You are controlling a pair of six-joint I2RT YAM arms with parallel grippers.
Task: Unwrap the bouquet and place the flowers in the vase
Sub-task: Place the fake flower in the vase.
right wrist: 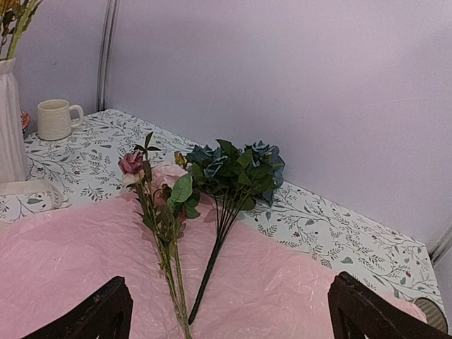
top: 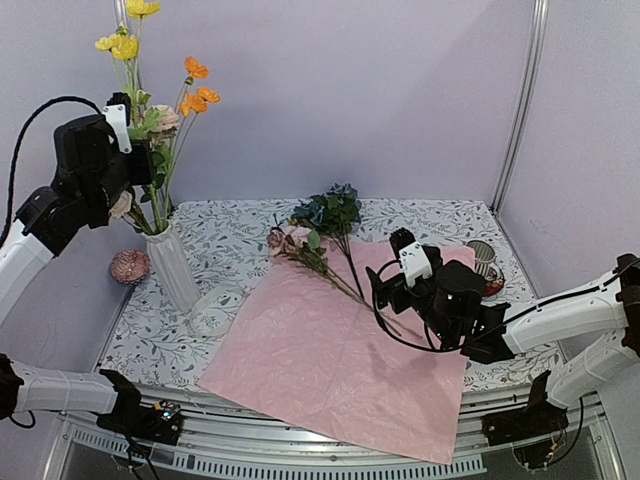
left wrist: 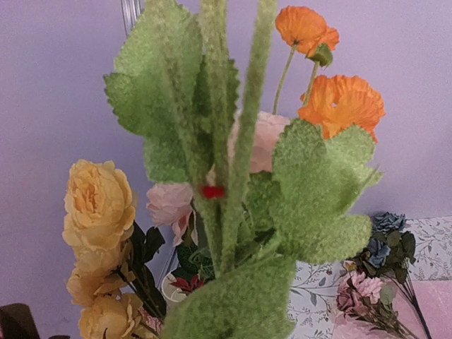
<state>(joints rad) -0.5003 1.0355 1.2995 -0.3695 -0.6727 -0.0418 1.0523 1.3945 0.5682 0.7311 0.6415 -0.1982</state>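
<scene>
The left pincer [top: 140, 160] is closed, high up among the long green stems that stand in the one tall white ridged vase [top: 172, 265]. I cannot tell if a stem is pinched in it, because fuzzy green leaves [left wrist: 311, 191] fill its own camera and hide the fingers. Around it in the vase are three yellow blooms [top: 125, 45], three orange blooms [top: 197, 92] and two pale pink roses [top: 166, 118]. The black left arm [top: 85, 165] covers part of the stems in the top view. The vase stands at the back left of the worktop [top: 420, 215], which has a leaf-print cover. One round pink thing [top: 130, 266] sits just left of the vase, and one whitish crumpled lump [top: 210, 310] lies at its foot. The right pincer [right wrist: 227, 289] is wide open and holds nothing. It hangs low over the one flat sheet of pale pink crinkled paper [top: 330, 380]. Two bunches lie side by side on that sheet, stems pointing at the pincer: one bunch of blue cloth roses [right wrist: 236, 166] and one bunch of small pink and mauve flowers [right wrist: 159, 176]. The blue heads reach past the paper's far edge. One short cream mug [right wrist: 56, 119] stands near the vase, and one striped cup [top: 483, 262] stands just behind the right arm.
</scene>
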